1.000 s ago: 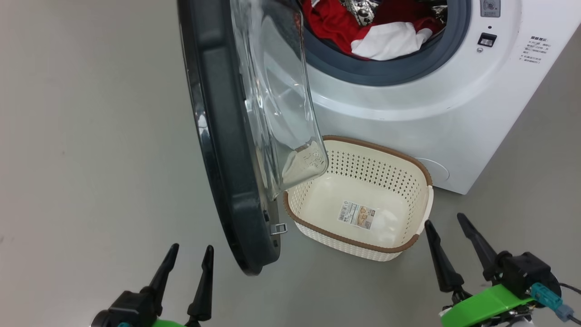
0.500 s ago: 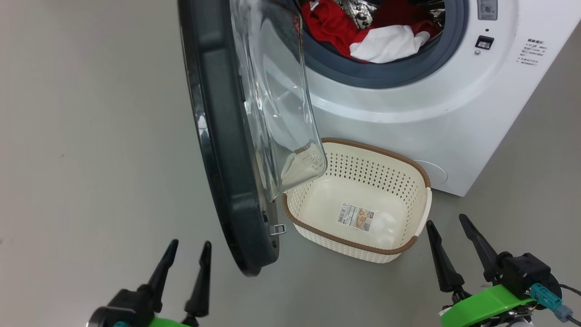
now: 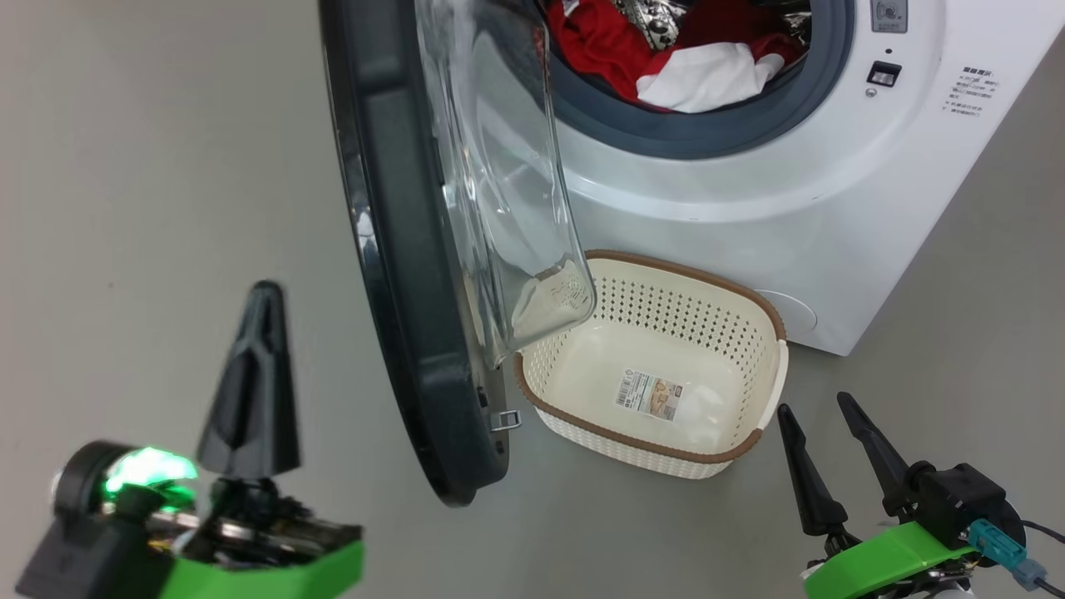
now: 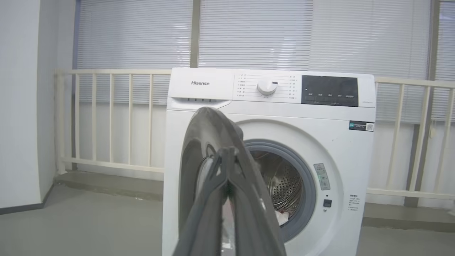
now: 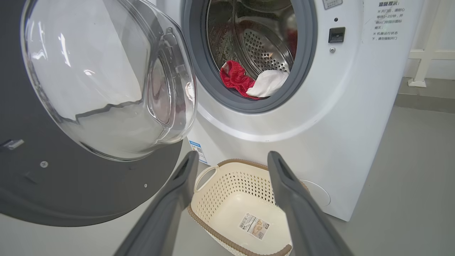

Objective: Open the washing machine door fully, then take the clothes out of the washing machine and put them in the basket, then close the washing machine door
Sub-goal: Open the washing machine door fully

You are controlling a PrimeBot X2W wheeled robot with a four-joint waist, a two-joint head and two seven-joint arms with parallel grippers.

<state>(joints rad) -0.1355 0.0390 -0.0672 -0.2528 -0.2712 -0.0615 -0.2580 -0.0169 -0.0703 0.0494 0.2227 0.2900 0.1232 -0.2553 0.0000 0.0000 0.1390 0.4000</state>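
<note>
Step one, I judge: the door (image 3: 399, 249) hangs only part open. My left claw (image 3: 265, 293), pinched shut on nothing, sits near the door's outer face; next I'd push it wider. My right claw (image 3: 814, 404) gapes, empty. The clothes (image 3: 657, 58) lie in the washer (image 3: 749, 191); the basket (image 3: 753, 293) below holds nothing.

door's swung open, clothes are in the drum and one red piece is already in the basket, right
Not quite. The basket holds no garment, just a paper label on its bottom, as the head view shows. The rest stands: the washing machine door is open and the clothes lie in the drum.
</note>
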